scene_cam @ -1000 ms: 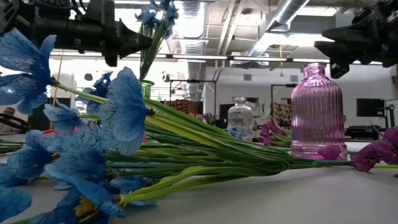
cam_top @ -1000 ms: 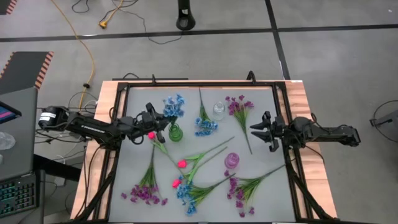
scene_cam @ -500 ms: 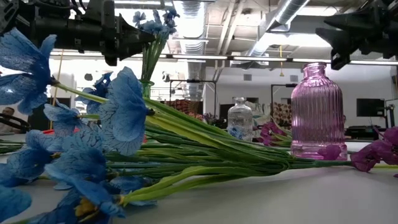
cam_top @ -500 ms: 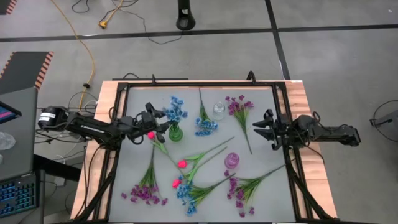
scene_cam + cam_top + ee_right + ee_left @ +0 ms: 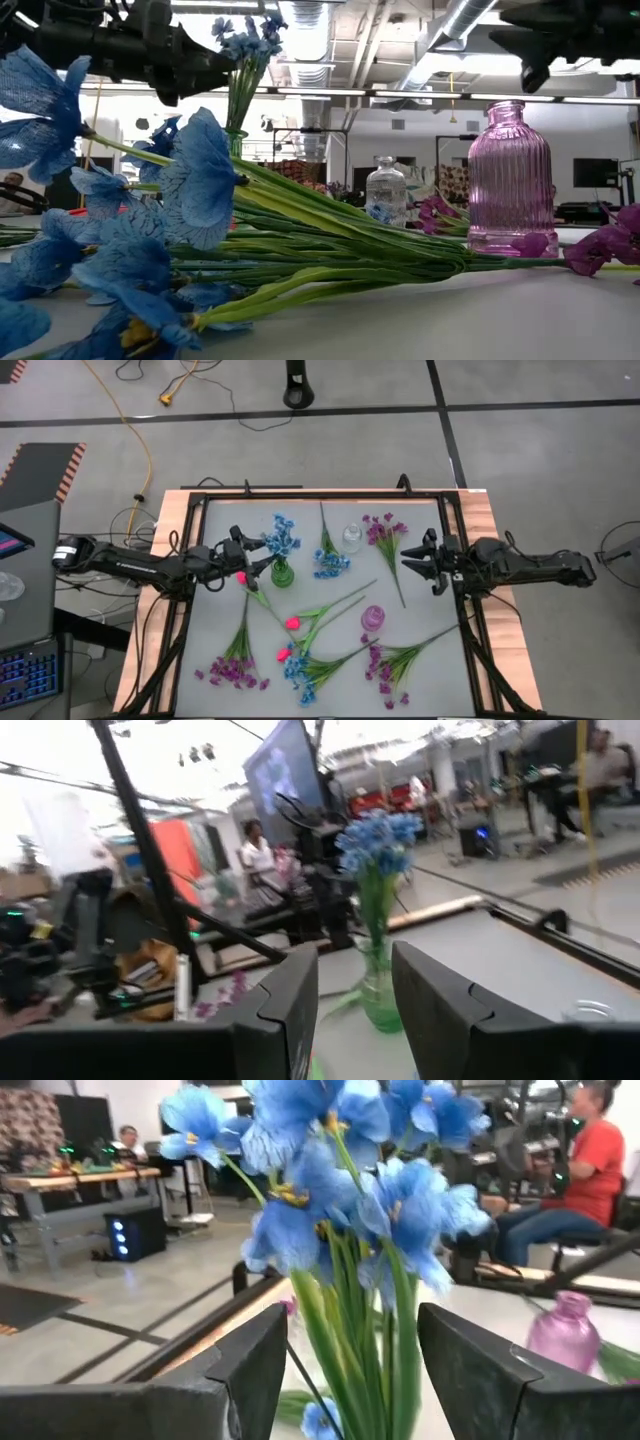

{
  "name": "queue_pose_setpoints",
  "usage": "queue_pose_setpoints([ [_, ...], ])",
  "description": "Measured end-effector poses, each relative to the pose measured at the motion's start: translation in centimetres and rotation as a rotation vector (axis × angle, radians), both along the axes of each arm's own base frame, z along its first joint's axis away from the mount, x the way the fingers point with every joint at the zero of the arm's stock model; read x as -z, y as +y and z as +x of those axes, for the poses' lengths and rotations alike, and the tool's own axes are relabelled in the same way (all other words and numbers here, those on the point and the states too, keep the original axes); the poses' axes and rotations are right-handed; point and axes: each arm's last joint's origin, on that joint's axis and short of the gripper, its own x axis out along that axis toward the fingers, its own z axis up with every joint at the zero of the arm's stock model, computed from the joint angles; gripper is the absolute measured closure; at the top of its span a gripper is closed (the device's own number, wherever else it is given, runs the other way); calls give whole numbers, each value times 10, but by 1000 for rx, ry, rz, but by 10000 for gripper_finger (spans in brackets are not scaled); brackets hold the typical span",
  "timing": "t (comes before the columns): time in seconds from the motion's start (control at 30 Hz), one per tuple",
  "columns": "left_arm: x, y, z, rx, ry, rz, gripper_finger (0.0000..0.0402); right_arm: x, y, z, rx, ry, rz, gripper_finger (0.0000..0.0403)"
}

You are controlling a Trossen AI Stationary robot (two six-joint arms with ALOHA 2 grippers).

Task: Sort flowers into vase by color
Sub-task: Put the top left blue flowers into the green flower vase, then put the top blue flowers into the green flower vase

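A blue sprig (image 5: pixel 283 540) stands with its stems in a small green vase (image 5: pixel 282 574) left of the table's middle. My left gripper (image 5: pixel 261 565) is open just left of it and points level at it. In the left wrist view, its fingers stand on either side of the blue sprig's (image 5: pixel 340 1180) stems without touching them. My right gripper (image 5: pixel 408 565) hangs open and holds nothing, above the table's right side. Other flowers lie flat on the table: pink-red buds (image 5: pixel 292 622), purple clusters (image 5: pixel 235 670) and blue clusters (image 5: pixel 330 563).
A clear glass vase (image 5: pixel 352 538) stands at the far middle and a pink ribbed vase (image 5: pixel 372 618) at the near right. More purple sprigs lie at the far right (image 5: pixel 385 530) and the near right (image 5: pixel 388 663). A black frame (image 5: pixel 320 495) rims the table.
My left gripper has opened and let go of the blue sprig. The sprig now stands by itself in the green vase, and its head has settled a little. My right gripper has risen above the table's right side, its fingers as far apart as before.
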Motion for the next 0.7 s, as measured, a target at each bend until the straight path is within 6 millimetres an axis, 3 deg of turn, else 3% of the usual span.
queue_pose_setpoints([
  [0.4, -2, -1, -16, 47, 54, -38, 189, -40, -6, 61, 203, 230, 9, 246],
  [0.7, -1, -1, -18, 48, 72, -40, 189, -62, -20, 105, 340, 368, 33, 246],
])
